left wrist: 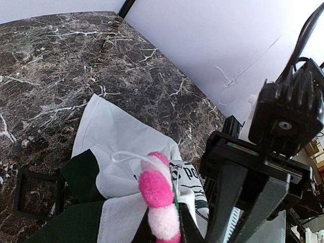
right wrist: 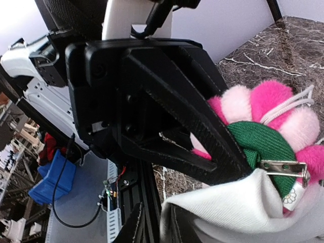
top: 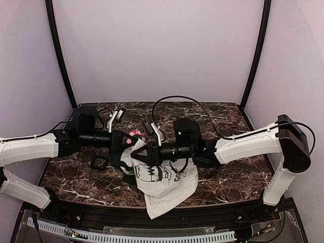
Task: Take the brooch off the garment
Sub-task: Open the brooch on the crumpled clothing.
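Note:
The brooch [top: 135,134], a fluffy pink and white flower, is lifted above the table with my left gripper [top: 130,137] shut on it. In the left wrist view the brooch [left wrist: 157,190] sits between the fingers of the left gripper [left wrist: 163,230]. Its green backing [right wrist: 263,147] and metal clip [right wrist: 283,167] are still hooked in the white cloth. The garment [top: 164,185], a white T-shirt with black print and dark green trim, hangs from both grippers onto the table. My right gripper [top: 135,154] pinches a fold of the garment [right wrist: 238,207] just below the brooch [right wrist: 263,109].
A small black square frame [top: 98,162] lies on the marble table [top: 228,172] left of the shirt, also in the left wrist view as the frame [left wrist: 38,192]. White walls enclose the back and sides. Cables loop behind both wrists.

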Controlling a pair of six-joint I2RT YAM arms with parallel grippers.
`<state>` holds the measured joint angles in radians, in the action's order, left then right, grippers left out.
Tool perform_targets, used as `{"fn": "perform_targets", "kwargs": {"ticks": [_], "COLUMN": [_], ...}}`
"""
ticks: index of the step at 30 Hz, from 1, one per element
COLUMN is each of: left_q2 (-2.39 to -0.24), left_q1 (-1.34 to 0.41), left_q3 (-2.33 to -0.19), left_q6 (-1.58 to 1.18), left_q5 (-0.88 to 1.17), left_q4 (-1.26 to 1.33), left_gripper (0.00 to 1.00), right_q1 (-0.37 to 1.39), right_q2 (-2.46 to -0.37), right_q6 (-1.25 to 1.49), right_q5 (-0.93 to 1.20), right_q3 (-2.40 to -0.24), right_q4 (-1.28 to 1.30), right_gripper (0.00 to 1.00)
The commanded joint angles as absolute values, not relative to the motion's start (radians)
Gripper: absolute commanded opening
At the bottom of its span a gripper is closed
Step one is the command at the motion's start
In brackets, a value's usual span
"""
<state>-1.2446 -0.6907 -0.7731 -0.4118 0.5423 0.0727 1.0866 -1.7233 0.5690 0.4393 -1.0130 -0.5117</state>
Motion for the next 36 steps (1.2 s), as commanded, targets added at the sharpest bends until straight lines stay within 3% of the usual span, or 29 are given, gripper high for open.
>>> {"fn": "perform_targets", "kwargs": {"ticks": [1, 6, 11, 26, 36], "left_q2": [-1.200, -1.195, -1.207, -1.205, -1.215], "left_q1": [-0.684, -0.684, -0.684, -0.684, -0.684], "left_q3": [-0.741, -0.724, -0.721, -0.693, -0.678], "left_q6": [-0.441, -0.470, -0.501, -0.593, -0.631], "left_q5": [0.570, 0.612, 0.676, 0.820, 0.869], "left_q4": [0.207, 0.324, 0.404, 0.548, 0.611], "left_gripper": [0.01, 0.01, 0.01, 0.01, 0.01], "right_q1": [1.108, 1.107, 1.076, 0.976, 0.973], "right_q2": [-1.624, -1.488, -1.392, -1.440, -1.508], "right_q6": [0.510, 0.467, 0.468, 0.556, 0.604], "right_q5": [0.355, 0.201, 0.116, 0.367, 0.461], "right_q3": [-1.023, -0.982, -0.960, -0.960, -1.013], "right_q4": [-0.462, -0.359, -0.298, -0.473, -0.546], "right_gripper": [0.35, 0.72, 0.91, 0.97, 0.88]}}
